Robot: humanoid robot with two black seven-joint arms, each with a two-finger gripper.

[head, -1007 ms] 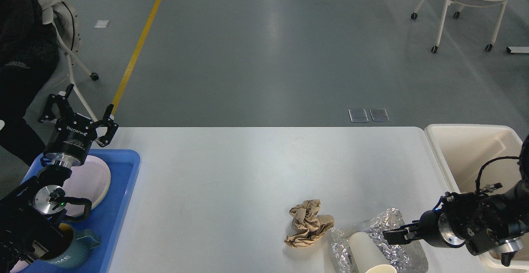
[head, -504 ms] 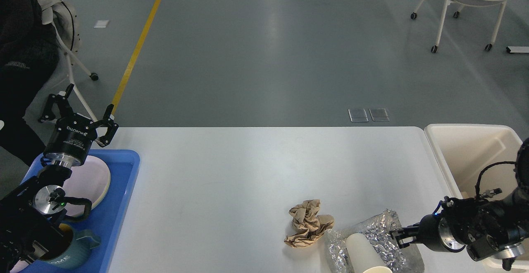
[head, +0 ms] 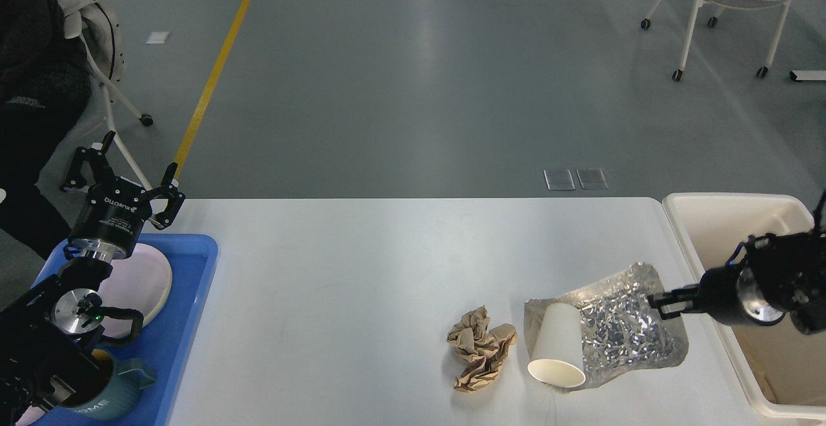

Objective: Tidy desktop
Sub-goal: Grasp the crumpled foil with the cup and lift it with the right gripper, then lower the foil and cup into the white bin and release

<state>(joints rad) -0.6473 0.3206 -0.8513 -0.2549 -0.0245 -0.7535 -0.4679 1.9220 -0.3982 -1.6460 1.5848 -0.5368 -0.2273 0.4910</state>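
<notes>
The white desktop point(head: 387, 271) carries a crumpled brown paper ball point(head: 481, 348), a sheet of crinkled silver foil point(head: 623, 332) and a white paper cup point(head: 556, 348) lying tipped on the foil's left part, mouth toward me. My right gripper point(head: 663, 301) is shut on the foil's right edge and holds that edge raised near the bin. My left gripper point(head: 133, 166) is open and empty, held above the desktop's far left corner over the blue tray.
A blue tray point(head: 187, 323) at the left holds a pale plate point(head: 139, 284) and a teal mug point(head: 103, 390). A cream bin point(head: 697, 219) stands against the desktop's right edge. Chairs stand on the grey floor beyond.
My right gripper has risen and moved right toward the bin, dragging the foil with it. The cup has shifted and tipped on the foil, and the paper ball shifted slightly. The left arm is still.
</notes>
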